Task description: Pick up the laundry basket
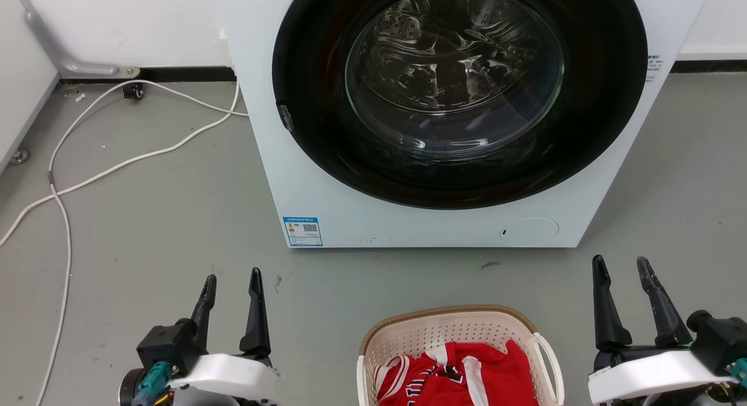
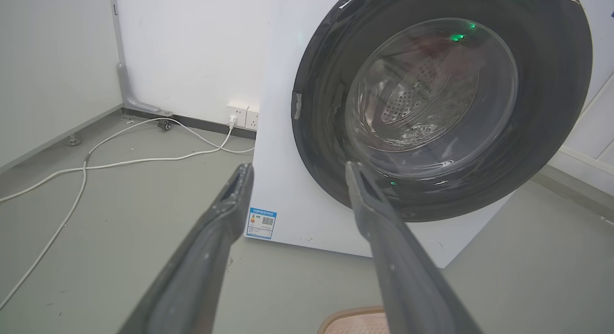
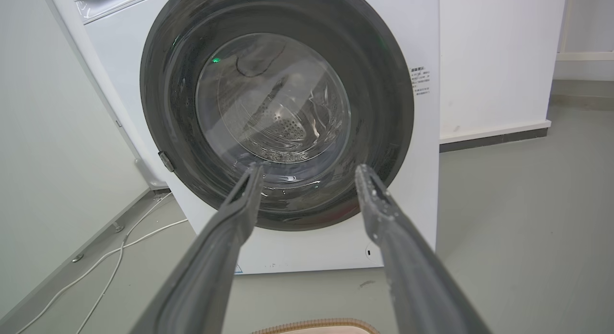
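Note:
The laundry basket point(image 1: 408, 336), cream with perforated walls, a brown woven-look rim and a white loop handle on its right side, stands on the grey floor at the bottom centre of the head view, holding red and white clothing point(image 1: 461, 374). Its brown rim also peeks in at the bottom of the left wrist view point(image 2: 352, 319) and the right wrist view point(image 3: 316, 326). My left gripper point(image 1: 232, 277) hovers open to the basket's left, nothing between its fingers. My right gripper point(image 1: 621, 263) is open to the basket's right, also empty. Both point toward the washing machine.
A white front-loading washing machine point(image 1: 303, 178) with a shut dark round glass door point(image 1: 455, 85) stands just beyond the basket. White cables point(image 1: 64, 219) trail over the floor at the left. A wall and baseboard run behind; a grey pipe point(image 1: 52, 50) stands in the left corner.

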Available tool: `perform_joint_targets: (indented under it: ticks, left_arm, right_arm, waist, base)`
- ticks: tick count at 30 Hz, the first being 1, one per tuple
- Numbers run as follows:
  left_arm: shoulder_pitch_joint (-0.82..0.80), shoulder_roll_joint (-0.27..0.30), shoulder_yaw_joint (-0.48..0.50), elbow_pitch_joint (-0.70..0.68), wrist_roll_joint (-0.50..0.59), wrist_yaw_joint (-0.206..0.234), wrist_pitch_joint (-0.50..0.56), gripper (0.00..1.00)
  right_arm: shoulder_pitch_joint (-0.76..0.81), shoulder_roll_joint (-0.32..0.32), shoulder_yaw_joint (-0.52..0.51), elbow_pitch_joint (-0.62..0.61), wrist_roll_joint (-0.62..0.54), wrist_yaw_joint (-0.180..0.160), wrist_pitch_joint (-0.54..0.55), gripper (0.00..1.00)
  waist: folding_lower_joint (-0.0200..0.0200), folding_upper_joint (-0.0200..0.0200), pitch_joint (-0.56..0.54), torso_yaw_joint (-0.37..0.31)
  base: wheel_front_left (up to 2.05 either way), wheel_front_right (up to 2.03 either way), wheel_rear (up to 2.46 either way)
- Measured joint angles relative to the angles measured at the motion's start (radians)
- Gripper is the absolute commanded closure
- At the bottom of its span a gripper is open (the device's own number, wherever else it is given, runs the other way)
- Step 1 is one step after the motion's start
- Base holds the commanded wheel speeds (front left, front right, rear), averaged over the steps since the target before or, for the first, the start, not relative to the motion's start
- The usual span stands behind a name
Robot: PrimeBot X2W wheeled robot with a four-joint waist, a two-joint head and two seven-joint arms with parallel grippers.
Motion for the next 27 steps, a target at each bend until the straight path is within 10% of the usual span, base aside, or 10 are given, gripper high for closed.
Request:
perform_joint_targets:
  ticks: [27]
  left_arm:
    - [0.021, -0.005, -0.018, 0.019, 0.181, 0.002, -0.053, 0.00]
  right_arm:
    - [0.023, -0.001, -0.004, -0.001, -0.177, 0.000, -0.052, 0.00]
  waist:
    - [0.0000, 0.0000, -0.001, -0.002]
  base:
    - [0.00, 0.00, 0.00]
